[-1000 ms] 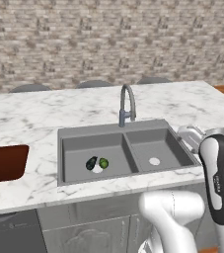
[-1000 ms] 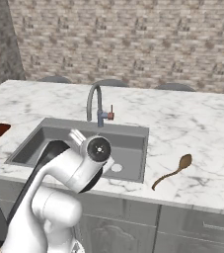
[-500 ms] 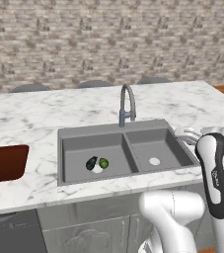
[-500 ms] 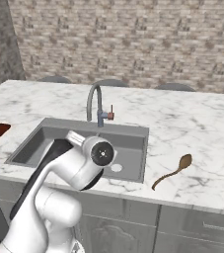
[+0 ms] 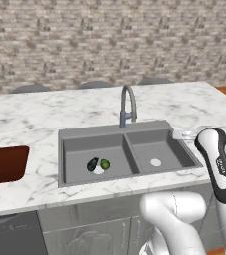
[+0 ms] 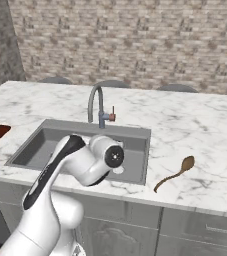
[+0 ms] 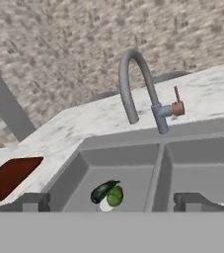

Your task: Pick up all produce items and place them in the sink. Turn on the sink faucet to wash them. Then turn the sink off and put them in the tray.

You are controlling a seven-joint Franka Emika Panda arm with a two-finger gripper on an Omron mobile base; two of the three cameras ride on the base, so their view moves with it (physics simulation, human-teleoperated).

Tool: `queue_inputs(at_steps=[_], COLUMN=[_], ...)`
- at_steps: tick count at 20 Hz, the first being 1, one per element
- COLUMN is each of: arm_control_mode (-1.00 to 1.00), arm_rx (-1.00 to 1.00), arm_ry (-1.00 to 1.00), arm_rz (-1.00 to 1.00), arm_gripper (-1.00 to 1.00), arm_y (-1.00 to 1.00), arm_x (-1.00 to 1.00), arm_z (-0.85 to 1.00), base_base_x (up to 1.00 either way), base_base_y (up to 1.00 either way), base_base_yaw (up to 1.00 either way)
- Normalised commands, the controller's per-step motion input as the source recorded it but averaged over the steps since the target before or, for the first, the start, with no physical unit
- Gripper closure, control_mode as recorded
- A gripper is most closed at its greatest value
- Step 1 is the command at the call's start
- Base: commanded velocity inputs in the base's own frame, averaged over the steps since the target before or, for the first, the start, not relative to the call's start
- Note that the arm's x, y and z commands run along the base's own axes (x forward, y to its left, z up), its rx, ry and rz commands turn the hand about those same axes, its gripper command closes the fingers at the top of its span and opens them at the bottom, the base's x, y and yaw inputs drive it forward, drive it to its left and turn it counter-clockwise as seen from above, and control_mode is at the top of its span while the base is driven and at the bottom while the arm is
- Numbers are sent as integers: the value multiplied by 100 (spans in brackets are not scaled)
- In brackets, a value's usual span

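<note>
I am holding the gripper point(image 7: 111, 202) with jaws wide apart and empty, facing the sink faucet point(image 7: 142, 89) ahead because its lever looks next, both produce items point(image 7: 107, 192) lying just below in the sink point(image 7: 153, 173), close together, ready for washing.

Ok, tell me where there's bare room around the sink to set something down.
Free: the right basin, holding just its drain; the counter behind the faucet; the stretch between the tray and sink. Crowded: the left basin's drain, where both produce items sit. The spoon takes some counter right of the sink.
</note>
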Motion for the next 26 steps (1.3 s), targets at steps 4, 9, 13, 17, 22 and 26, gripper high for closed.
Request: queue_inputs(at_steps=[4, 9, 13, 17, 22, 26], arm_control_mode=[-100, -100, -100, -100, -100, -100], arm_rx=[-8, -9, -12, -9, -1, 0], arm_ry=[-24, -23, -16, -4, 0, 0], arm_rz=[17, 13, 5, 0, 0, 0], arm_gripper=[-100, -100, -100, -100, -100, -100], arm_y=[-2, -1, 4, 6, -2, 0], arm_x=[26, 23, 27, 30, 18, 51], arm_z=[1, 0, 2, 9, 0, 0], base_base_x=[0, 0, 0, 0, 0, 0], base_base_y=[0, 0, 0, 0, 0, 0], base_base_yaw=[0, 0, 0, 0, 0, 0])
